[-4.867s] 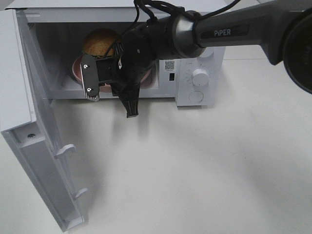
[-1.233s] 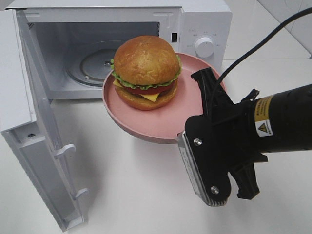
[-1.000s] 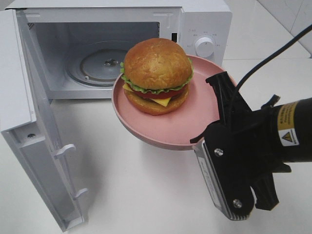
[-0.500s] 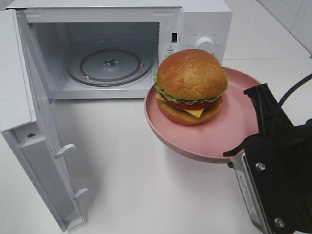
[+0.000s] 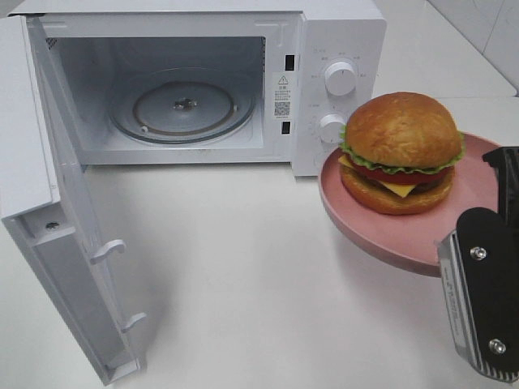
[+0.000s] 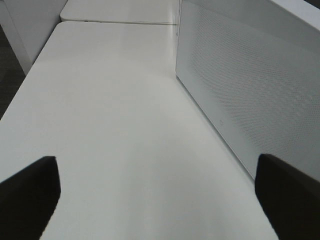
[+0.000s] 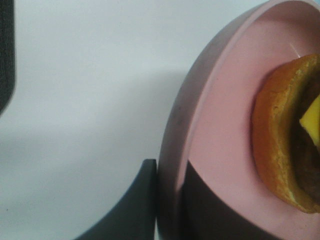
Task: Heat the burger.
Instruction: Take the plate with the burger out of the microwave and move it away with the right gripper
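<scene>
- Burger (image 5: 401, 154) sits on a pink plate (image 5: 381, 231) held in the air at the right of the high view, just in front of and beside the microwave's (image 5: 203, 81) control panel, outside the oven.
- Only the high view shows the whole burger: domed bun, lettuce, tomato and a cheese corner. The right wrist view gives just a part of bun, patty and cheese and a long arc of plate rim (image 7: 185, 135).
- That wrist view shows what the high one hides: the right gripper (image 7: 167, 200) is clamped on the plate's rim, one dark finger (image 7: 132, 205) under the outside and the other pressed on the pink inner face.
- In the high view this gripper shows only as a black body at the right edge, beside the plate.
- Left gripper (image 6: 160, 185) appears only in its own wrist view, its two dark fingertips standing far apart and holding nothing, above bare white table (image 6: 115, 125) beside a white perforated wall (image 6: 250, 90).
- Microwave door (image 5: 57, 219) is swung wide at the left; the glass turntable (image 5: 182, 105) inside lies bare.
- Broad white table lies free between the door and the plate; the plate's far edge is near the lower knob (image 5: 331, 128).
</scene>
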